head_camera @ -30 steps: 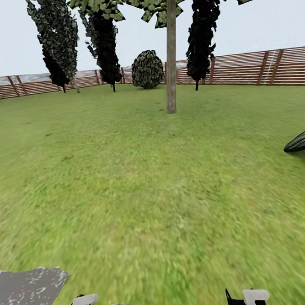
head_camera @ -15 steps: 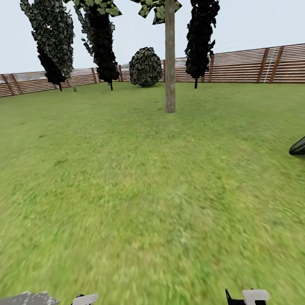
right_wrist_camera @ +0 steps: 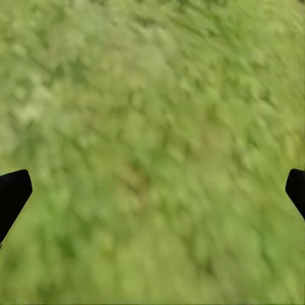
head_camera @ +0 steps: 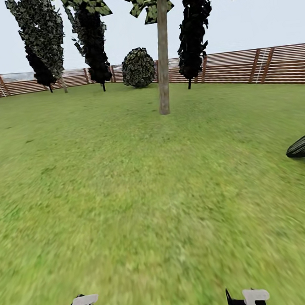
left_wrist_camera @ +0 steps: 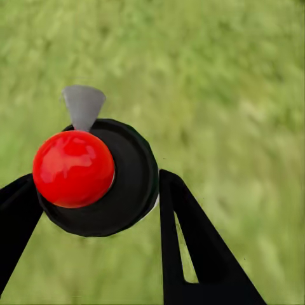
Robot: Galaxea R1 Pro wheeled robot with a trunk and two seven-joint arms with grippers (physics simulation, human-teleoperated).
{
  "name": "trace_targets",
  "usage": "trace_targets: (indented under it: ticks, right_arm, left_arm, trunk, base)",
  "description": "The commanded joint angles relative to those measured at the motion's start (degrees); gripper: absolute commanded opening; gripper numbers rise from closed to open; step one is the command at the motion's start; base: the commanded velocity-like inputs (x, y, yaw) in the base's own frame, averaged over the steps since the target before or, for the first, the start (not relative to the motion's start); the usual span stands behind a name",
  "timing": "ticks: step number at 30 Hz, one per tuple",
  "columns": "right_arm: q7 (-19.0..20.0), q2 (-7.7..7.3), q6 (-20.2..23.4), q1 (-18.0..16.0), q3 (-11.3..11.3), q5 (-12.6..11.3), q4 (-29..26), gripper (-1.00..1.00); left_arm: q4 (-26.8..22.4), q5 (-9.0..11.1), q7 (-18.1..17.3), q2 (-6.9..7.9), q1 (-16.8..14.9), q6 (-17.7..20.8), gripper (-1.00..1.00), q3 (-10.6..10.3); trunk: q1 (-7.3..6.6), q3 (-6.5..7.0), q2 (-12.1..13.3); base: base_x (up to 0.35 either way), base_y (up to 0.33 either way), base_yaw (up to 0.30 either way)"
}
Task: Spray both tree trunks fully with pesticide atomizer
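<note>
I drive across the lawn (head_camera: 142,194) toward the tree (head_camera: 162,55), atomizer (left_wrist_camera: 95,175) in hand. My left pincer (left_wrist_camera: 95,203) grips the black bottle, its red top and grey nozzle facing the wrist camera above blurred grass. My right pincer (right_wrist_camera: 152,190) hangs open and empty, its fingertips (right_wrist_camera: 13,194) spread wide over turf. The trunk stands well ahead, in front of the slatted fence (head_camera: 265,65). Pickup looks done; the approach is the step in hand. Next I judge I must close in, stop near the trunk and aim the nozzle at the bark before spraying.
</note>
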Motion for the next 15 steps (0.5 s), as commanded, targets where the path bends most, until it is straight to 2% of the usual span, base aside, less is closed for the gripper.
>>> trace_targets:
  ticks: [1, 15]
  right_arm:
    - [0.01, 0.0, 0.0, 0.0, 0.0, 0.0, -0.03, 1.0]
    - [0.0, 0.0, 0.0, 0.0, 0.0, 0.0, -0.03, 1.0]
  left_arm:
    - [-0.01, 0.0, 0.0, -0.01, 0.0, 0.0, -1.0, 0.02]
    - [-0.01, 0.0, 0.0, 0.0, 0.0, 0.0, -1.0, 0.02]
  trunk:
    - [0.0, 0.0, 0.0]
    - [0.0, 0.0, 0.0]
  base:
    - [0.34, 0.0, 0.0]
    - [0.339, 0.0, 0.0]
